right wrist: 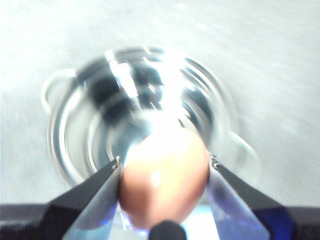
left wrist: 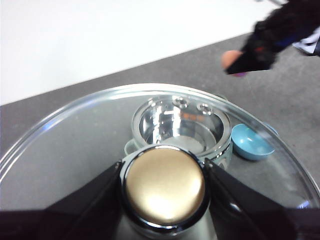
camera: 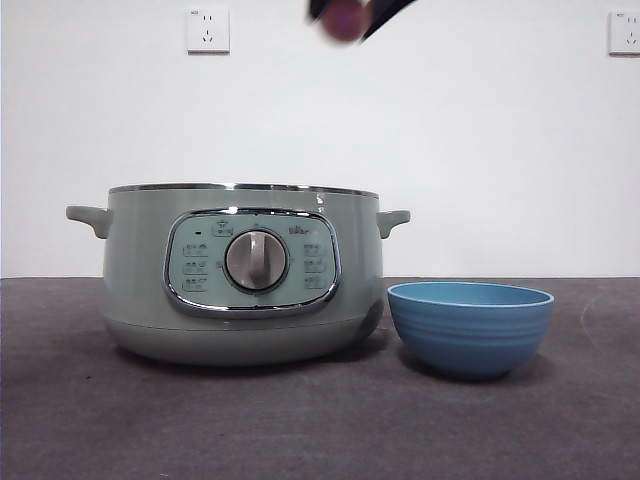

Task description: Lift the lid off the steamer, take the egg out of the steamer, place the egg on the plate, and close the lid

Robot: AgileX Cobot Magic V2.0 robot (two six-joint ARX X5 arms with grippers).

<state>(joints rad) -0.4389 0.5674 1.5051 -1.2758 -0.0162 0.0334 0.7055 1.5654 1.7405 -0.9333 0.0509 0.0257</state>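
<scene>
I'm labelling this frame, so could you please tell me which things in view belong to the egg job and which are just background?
Part of the job:
- steamer, open
- lid, held up by the left gripper at its knob
- egg, in the right gripper above the steamer
- plate, beside the steamer

Just there:
- table
- wall sockets

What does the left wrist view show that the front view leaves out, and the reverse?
Only the left wrist view shows the lid, held up by its knob in the left tool, and the steamer's shiny inside. Only the front view shows the control panel and dial. Both show the steamer, the plate beside it, and the right tool holding the egg above them.
</scene>
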